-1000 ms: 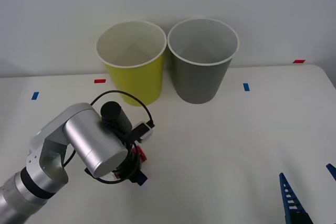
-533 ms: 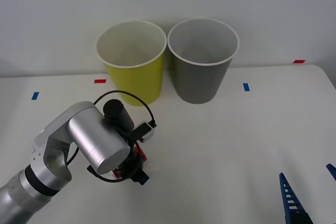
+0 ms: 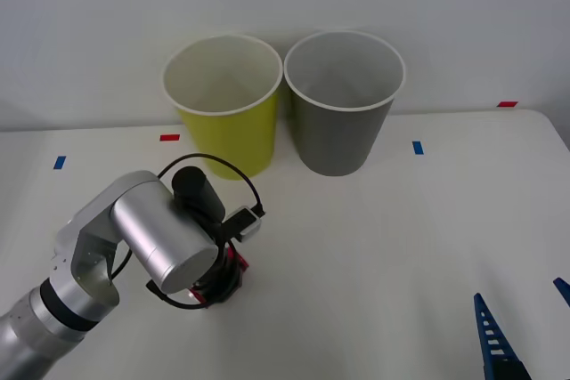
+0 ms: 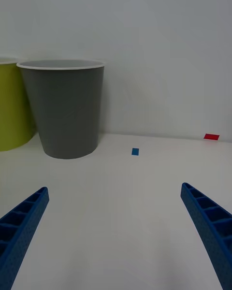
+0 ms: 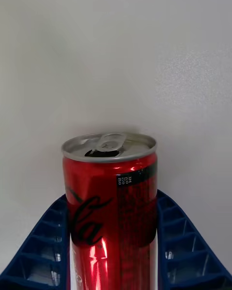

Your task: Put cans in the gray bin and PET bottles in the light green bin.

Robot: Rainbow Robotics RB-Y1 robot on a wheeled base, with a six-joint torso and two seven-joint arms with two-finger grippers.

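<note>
Left arm is low over the near-left part of the white tabletop (image 3: 374, 246). Left tool (image 5: 113, 251) is closed on the red can (image 5: 110, 208): in the left wrist view both blue ribbed fingers (image 5: 41, 251) press against the can's sides, open top end tilted toward the camera. In the front view only a sliver of red shows at the wrist (image 3: 233, 262), the rest hidden by the arm; whether the can has cleared the tabletop cannot be told.

Light green bin (image 3: 224, 104) stands upright at the back, left of centre, touching or just beside the gray bin (image 3: 343, 100) on its right. Both look empty as far as the insides show.

Right tool (image 4: 116, 232) hangs parked at the near-right, fingers spread wide, holding nothing, facing the gray bin from well apart.

Step in hand, by my reading: grasp made, carry not yet begun. Next move calls for a lift high enough to clear the white rims, then travel forward and right past the light green bin to above the gray bin's mouth before release. Risk: clipping the green rim on the way.
</note>
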